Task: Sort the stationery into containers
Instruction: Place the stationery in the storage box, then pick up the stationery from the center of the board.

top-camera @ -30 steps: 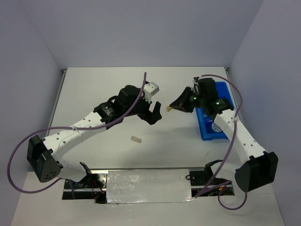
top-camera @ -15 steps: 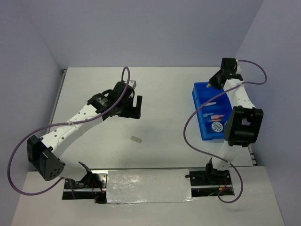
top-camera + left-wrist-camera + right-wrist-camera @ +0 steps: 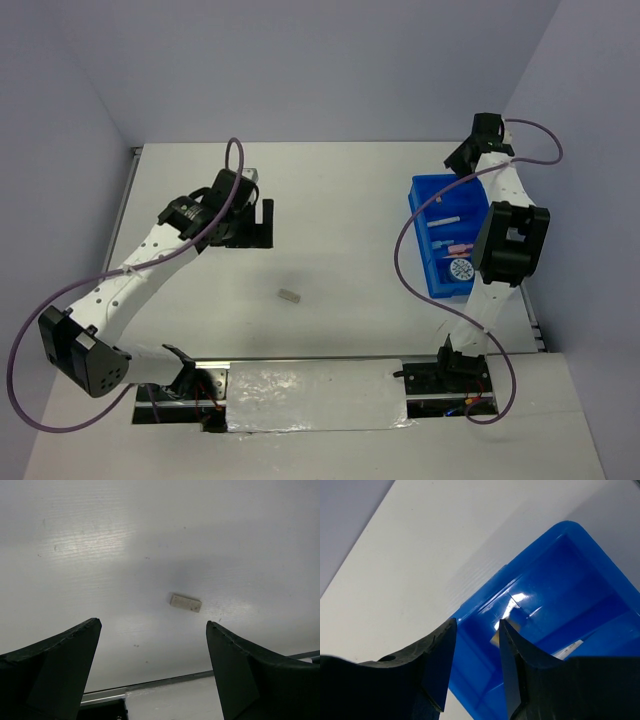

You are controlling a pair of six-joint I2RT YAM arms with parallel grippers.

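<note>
A tan eraser block lies alone on the white table; it also shows in the left wrist view. My left gripper is open and empty, above the table and up-left of that eraser. The blue tray stands at the right. It holds a blue-white marker pen, pink and orange sticks and a patterned disc. My right gripper is open over the tray's far end. A second tan eraser lies in that far compartment, partly hidden behind one finger.
The table's metal mounting rail runs along the near edge between the arm bases. Walls close the table at the left, back and right. The right arm's purple cable loops beside the tray's left side.
My right arm swung from the table's middle to the tray's far end with the eraser, and its jaws now stand apart. My left arm drew back to the left, open.
</note>
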